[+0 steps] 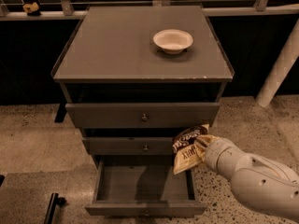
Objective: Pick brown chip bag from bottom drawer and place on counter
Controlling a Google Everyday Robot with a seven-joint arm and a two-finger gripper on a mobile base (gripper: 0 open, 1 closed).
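Observation:
The brown chip bag (pixel 187 147) has a dark brown top with white script and a tan-yellow lower end. It hangs in the air in front of the middle drawer's right end, above the right side of the open bottom drawer (pixel 145 183). My gripper (pixel 200 146) comes in from the lower right on a white arm and is shut on the bag's right edge. The drawer's tray shows nothing inside. The counter (pixel 117 45) is the grey top of the cabinet, above the bag.
A white bowl (pixel 173 40) sits on the counter at the back right. Two upper drawers with small round knobs (pixel 144 117) are shut. A white post (pixel 278 69) stands at the right. A dark bar (pixel 52 206) lies on the floor at the lower left.

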